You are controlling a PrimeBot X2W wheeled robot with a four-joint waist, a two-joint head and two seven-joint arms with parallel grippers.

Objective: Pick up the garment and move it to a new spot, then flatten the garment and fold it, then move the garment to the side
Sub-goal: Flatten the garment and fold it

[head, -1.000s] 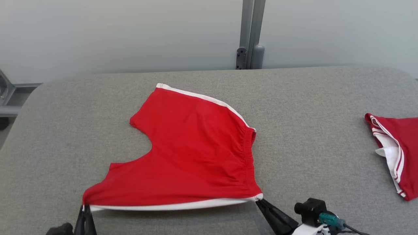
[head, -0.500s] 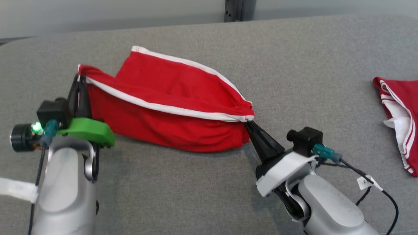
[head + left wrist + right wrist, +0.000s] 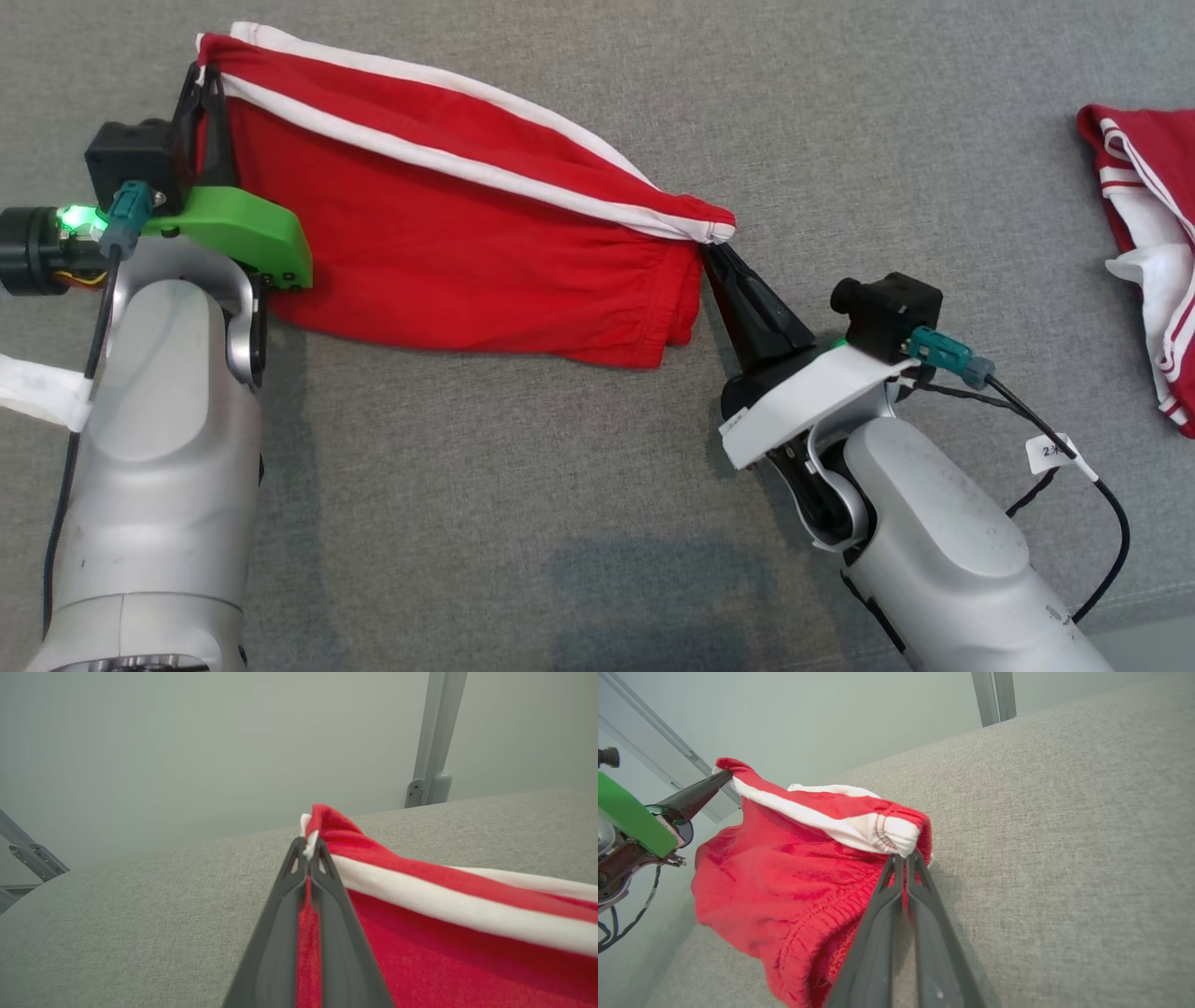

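Since 1 second ago the left pincer (image 3: 202,79) and the right pincer (image 3: 712,250) have carried the near, white-striped edge of the garment (image 3: 448,252) away over the rest of the cloth, so the red shorts that lay flat are now doubled over. The head camera has also tipped downward.

Nearest, 2 pale forearms reach over the grey surface (image 3: 560,485). A small white tag (image 3: 1050,455) sits on the black cable beside the right wrist. Its writing begins with a 2, and the rest is too small to read. The left wrist carries a green mount (image 3: 238,238) with a lit green lamp beside it.

Farther in, the right pincer is fully closed, nipping the white-striped corner of the elastic waistband at the garment's right end (image 3: 903,858). The left pincer, at the far left, is fully closed too, with a corner of white trim bunched between its tips (image 3: 308,847). The held edge stretches between them, raised off the surface. The cloth hangs below it, and its lower fold rests on the surface. 2 white stripes run side by side along the garment's far edge.

A second red-and-white garment (image 3: 1144,280) lies at the right, well apart. Beyond the surface stand a pale wall and a grey metal post (image 3: 432,742).
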